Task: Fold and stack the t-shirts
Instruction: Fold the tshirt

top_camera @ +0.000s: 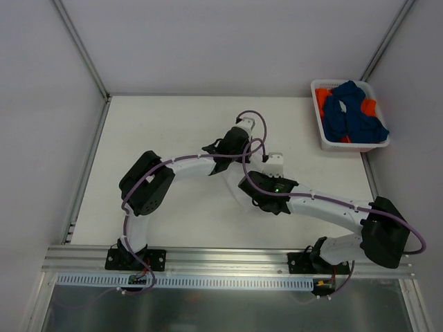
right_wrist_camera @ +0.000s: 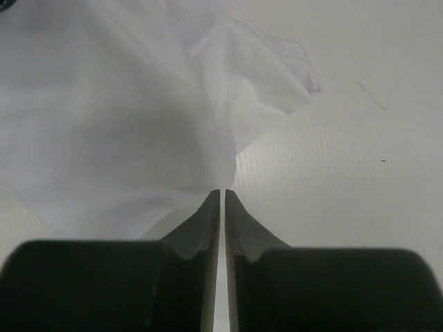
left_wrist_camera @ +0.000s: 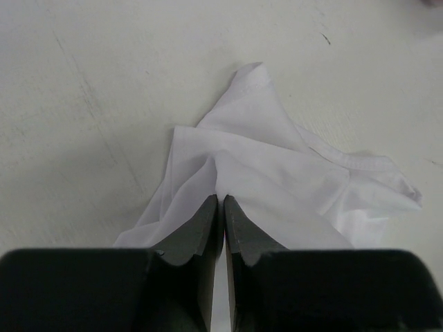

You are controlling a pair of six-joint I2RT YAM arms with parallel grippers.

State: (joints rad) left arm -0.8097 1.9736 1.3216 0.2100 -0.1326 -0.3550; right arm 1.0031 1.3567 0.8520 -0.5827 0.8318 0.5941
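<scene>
A crumpled white t-shirt (left_wrist_camera: 291,173) lies on the white table, faint in the top view (top_camera: 234,187) between the two wrists. My left gripper (left_wrist_camera: 222,198) (top_camera: 223,162) is shut, pinching a fold of this shirt near its edge. My right gripper (right_wrist_camera: 222,191) (top_camera: 255,196) is also shut, with a thin bunch of the same white cloth (right_wrist_camera: 124,117) caught at its tips. Dark blue t-shirts (top_camera: 353,114) and bright orange t-shirts (top_camera: 321,97) sit heaped in a basket at the back right.
The white plastic basket (top_camera: 325,140) stands at the table's back right corner. Grey walls with metal frame rails enclose the table at the left (top_camera: 88,166) and the back. Both arm bases sit on the near rail (top_camera: 228,259).
</scene>
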